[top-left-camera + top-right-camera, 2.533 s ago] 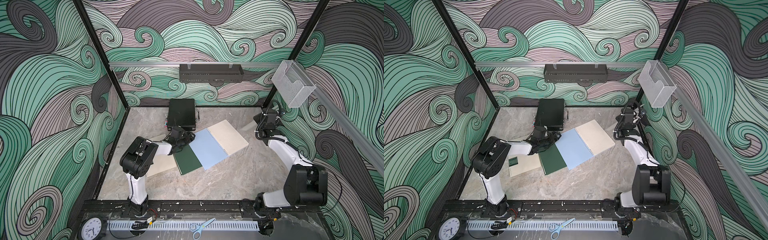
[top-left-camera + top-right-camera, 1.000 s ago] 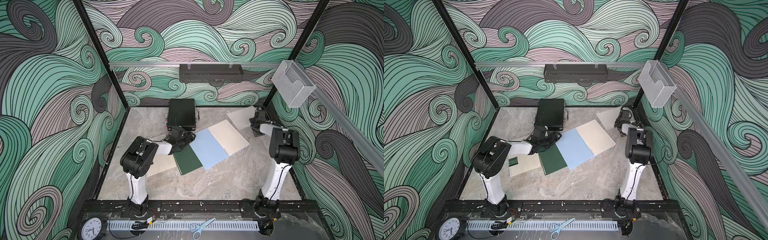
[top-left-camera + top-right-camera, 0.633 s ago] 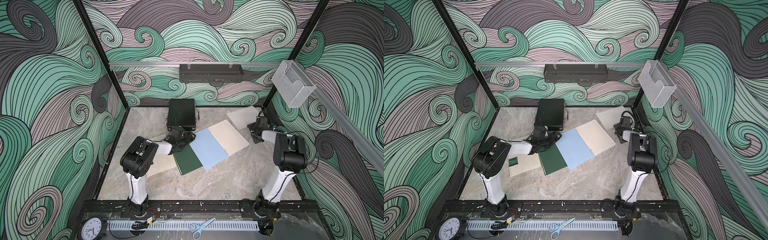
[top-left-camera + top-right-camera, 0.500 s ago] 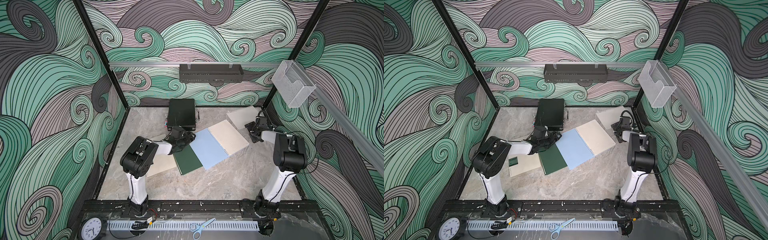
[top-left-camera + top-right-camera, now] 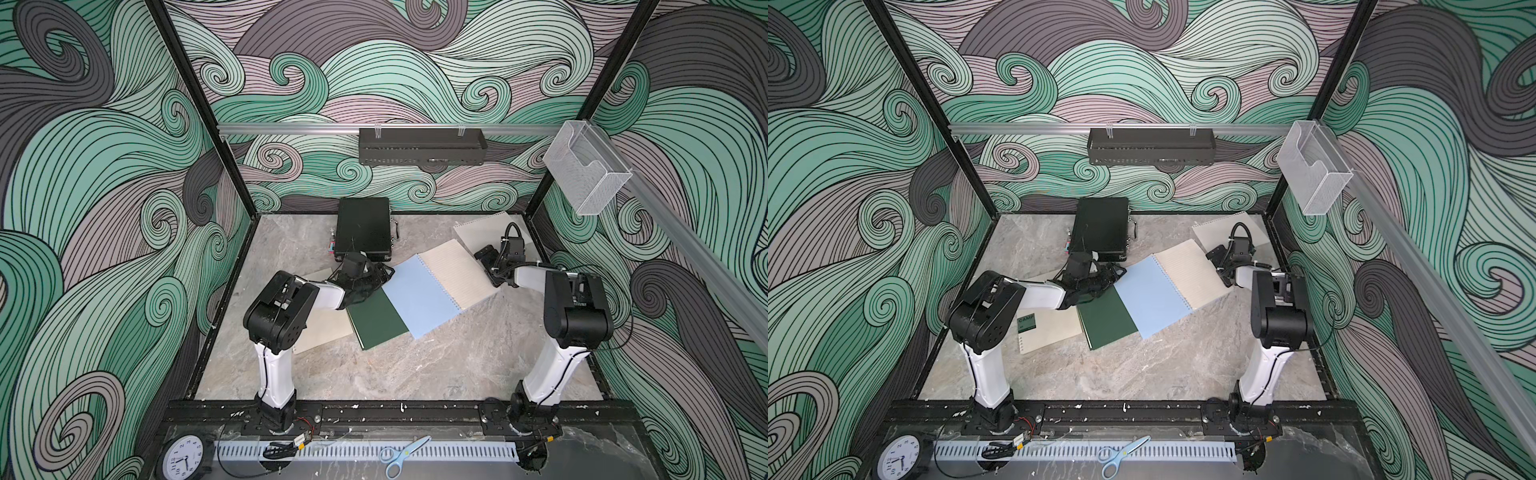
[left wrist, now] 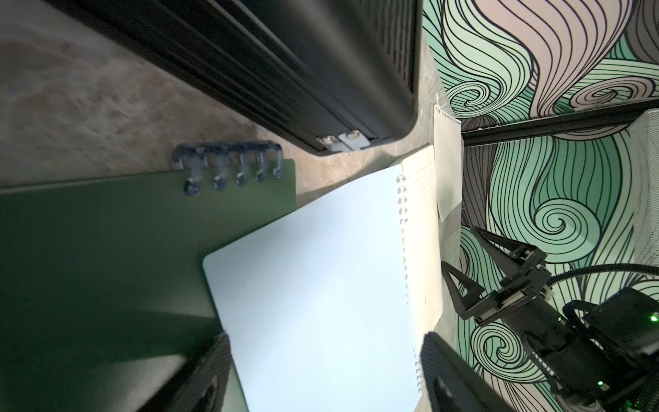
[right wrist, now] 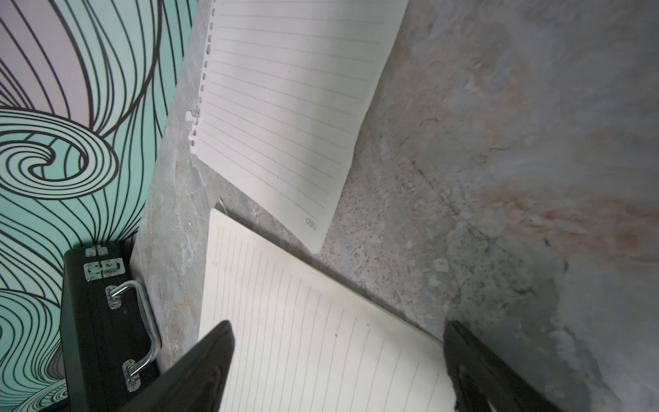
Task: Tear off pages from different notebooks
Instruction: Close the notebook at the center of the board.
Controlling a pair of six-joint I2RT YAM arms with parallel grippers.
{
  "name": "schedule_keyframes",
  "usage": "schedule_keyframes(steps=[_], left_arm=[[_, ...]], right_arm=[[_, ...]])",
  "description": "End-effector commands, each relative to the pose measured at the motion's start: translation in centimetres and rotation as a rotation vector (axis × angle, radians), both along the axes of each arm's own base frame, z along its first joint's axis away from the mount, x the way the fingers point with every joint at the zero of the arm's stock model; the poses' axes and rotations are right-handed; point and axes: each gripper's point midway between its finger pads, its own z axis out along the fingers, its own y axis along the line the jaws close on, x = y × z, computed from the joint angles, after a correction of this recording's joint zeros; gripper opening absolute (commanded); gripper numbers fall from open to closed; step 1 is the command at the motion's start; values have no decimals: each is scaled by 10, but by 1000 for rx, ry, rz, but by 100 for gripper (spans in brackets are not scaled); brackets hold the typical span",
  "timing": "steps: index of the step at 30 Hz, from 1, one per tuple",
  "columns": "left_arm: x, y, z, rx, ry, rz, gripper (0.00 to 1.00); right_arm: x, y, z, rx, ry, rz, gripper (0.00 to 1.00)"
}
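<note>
Three notebooks lie mid-table. The light blue notebook (image 5: 419, 301) is open, its lined page (image 5: 457, 274) facing up. The dark green notebook (image 5: 376, 320) lies beside it, and the beige notebook (image 5: 1046, 332) is partly under my left arm. A loose lined page (image 5: 482, 232) with punched holes rests at the back right, also in the right wrist view (image 7: 285, 107). My left gripper (image 6: 326, 339) is open, low over the blue cover near the green notebook (image 6: 107, 249). My right gripper (image 7: 338, 326) is open above the lined page's outer edge, holding nothing.
A black case (image 5: 363, 235) with metal latches stands at the back, just behind my left gripper (image 5: 382, 276). A black rack (image 5: 422, 145) and a white mesh holder (image 5: 586, 170) hang on the walls. Scissors (image 5: 401, 455) and a clock (image 5: 183, 459) lie on the front ledge.
The loose page now lies at the back right, where none showed earlier. My right gripper has drawn back from it toward the open notebook. The left arm has stayed still.
</note>
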Motion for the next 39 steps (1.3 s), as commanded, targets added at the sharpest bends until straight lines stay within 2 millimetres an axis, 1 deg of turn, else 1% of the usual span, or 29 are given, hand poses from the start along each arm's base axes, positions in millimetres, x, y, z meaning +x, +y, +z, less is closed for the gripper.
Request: schedule_keyframes(steps=[1,4,10,15,19,24,27,29,31,36,38,39], left_arm=[[5,-15,4,-52,12,-37,83],[11,-21,18,-98,-21,-39,83],[21,-30,43,-152,-76,-49,83],[24,-37,66,-187,-124,-58,83],[24,-41,82,-204,-158,-67,83],[24,-44,93,-213,-176,-71,83],[27,-46,97,-211,-175,-65,83],[32,-51,105,-210,-174,-74,83],[35,-58,116,-209,-186,-87,83],[42,-78,143,-185,-226,-118,88],[46,-86,149,-184,-239,-124,91],[48,-89,148,-181,-238,-126,91]], right_arm=[[-47,25,-42,77,186,62,90],[-52,27,-44,78,192,69,90],[-56,34,-47,85,188,83,90],[-56,37,-47,73,188,89,90],[-56,36,-45,23,195,88,90],[-58,37,-41,-49,206,99,90],[-59,43,-38,-53,202,116,90],[-60,48,-34,-58,196,121,90],[-63,52,-32,-55,189,128,90],[-71,58,-28,-56,177,132,90],[-72,59,-25,-61,166,132,90],[-73,60,-24,-64,162,131,90]])
